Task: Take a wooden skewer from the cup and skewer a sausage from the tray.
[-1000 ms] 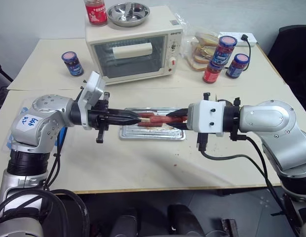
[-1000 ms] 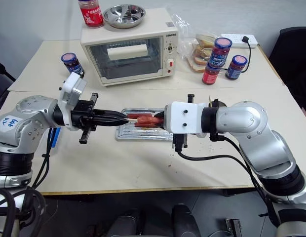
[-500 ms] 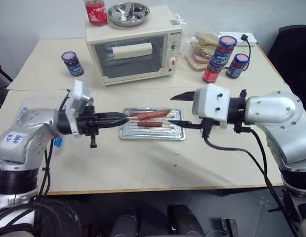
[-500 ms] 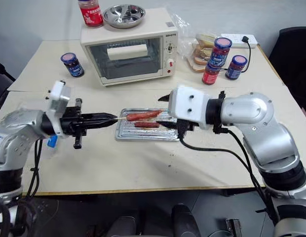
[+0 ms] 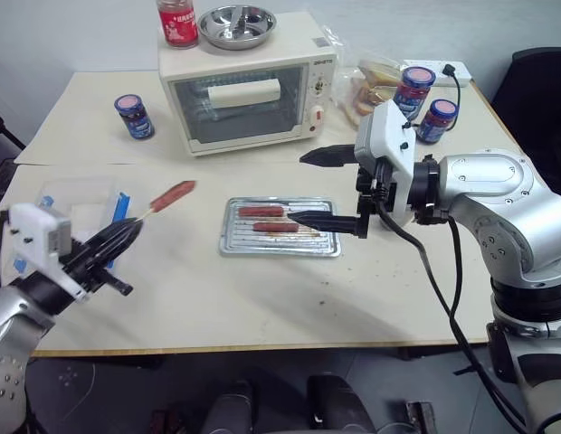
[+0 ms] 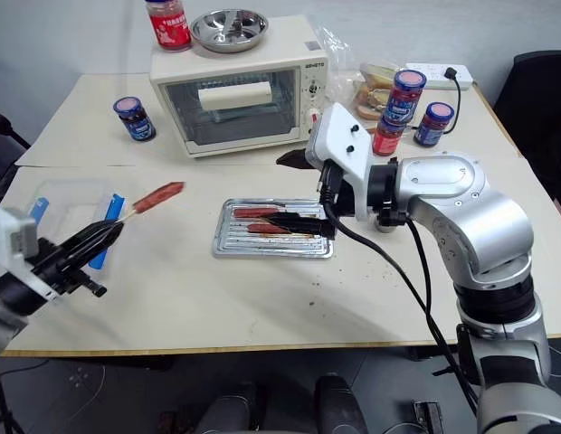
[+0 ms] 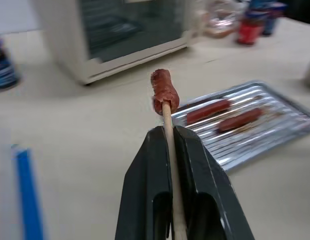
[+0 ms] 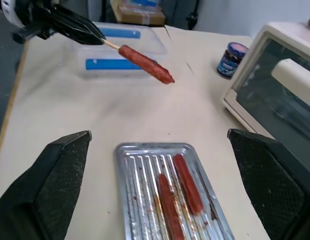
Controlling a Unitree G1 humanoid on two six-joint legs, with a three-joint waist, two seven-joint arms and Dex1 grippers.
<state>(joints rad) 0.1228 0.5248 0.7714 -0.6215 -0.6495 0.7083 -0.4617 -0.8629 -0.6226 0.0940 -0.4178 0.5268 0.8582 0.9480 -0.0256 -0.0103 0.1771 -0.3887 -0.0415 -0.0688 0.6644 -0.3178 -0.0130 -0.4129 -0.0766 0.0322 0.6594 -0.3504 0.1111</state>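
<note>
Two sausages lie in the tray; a third sausage rides the skewer, clamped in the left gripper over the table. Right gripper gapes wide and empty above the tray. Best hold the stick level and firmly clamped so the meat can't slide off.

The left gripper, at the tabletop's left edge, has its black jaws clamped on a thin pale wooden skewer. The silver right arm reaches in from the right edge; the right gripper has its jaws spread wide.

Reddish-brown sausage, ridged silvery tray
</note>
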